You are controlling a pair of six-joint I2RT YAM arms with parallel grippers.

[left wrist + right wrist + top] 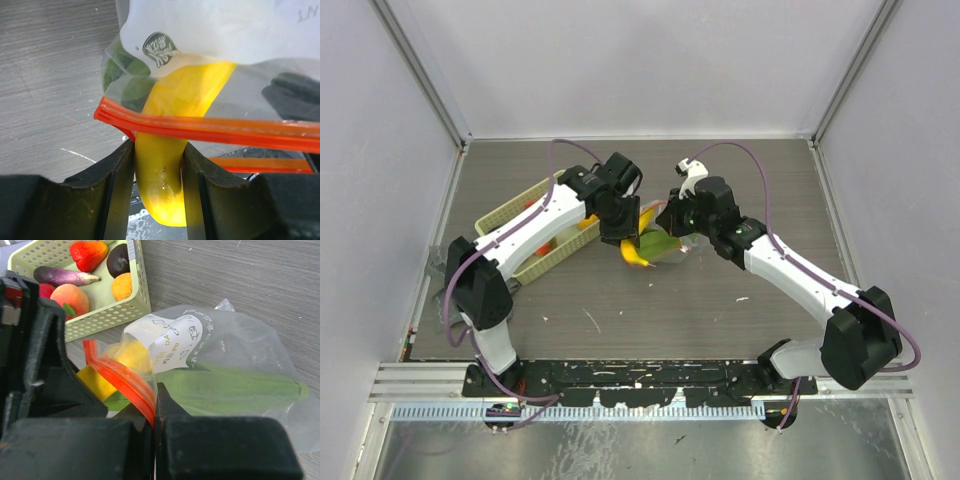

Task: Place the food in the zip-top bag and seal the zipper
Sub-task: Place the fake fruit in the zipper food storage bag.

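A: From above, where is the bag?

B: The bag (672,240) lies about mid-worktop (720,290), slightly toward the far edge, between the two hands. The left hand (625,238) meets it from the left and the right hand (668,226) from the right. A banana (636,255) sticks out on the bag's near-left side. The basket (505,212) sits toward the left edge.

A: And the left wrist view?

B: The left hand is clamped on the banana's lower end, one finger (117,180) on each side. The banana's upper part is past the zipper (215,129), inside the clear plastic and under the white label (225,30). The zipper's two strips stand apart, and the upper one crosses in front of the banana. A dark green leaf (120,75) shows inside the bag, left of the banana.

A: Right wrist?

B: The right hand is pinched tight on the zipper; the red-orange strip runs down between its closed fingers. The leaf lies lengthwise inside the bag. In the basket lie a red piece (87,254), a dark brown piece (118,260), an orange piece (122,286), a purple piece (62,276) and a peach-coloured piece (72,297).
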